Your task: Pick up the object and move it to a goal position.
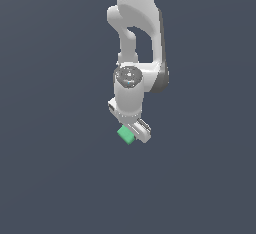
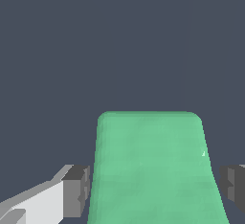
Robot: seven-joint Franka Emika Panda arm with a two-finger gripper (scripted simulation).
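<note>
We are seeing the small matte mint-green cube [image 2: 153, 168] sitting squarely between the dark pads [image 2: 76, 189] of our white end effector [image 1: 131, 133], whose jaws are flanking its two sides, though we cannot tell whether they are pinching it.

Around the gripper [image 1: 134, 132] the scene was open on every side: in the exterior view, plain dark ground ran to the exterior view's left, to its right and below, with nothing standing in it. Only the arm [image 1: 135, 33] itself filled the space above. The cube [image 1: 125, 134] sat between the fingers [image 2: 76, 189], taking up nearly all the room there; slim gaps showed beside each pad in the wrist view. Beyond the cube that view showed only bare dark surface.
</note>
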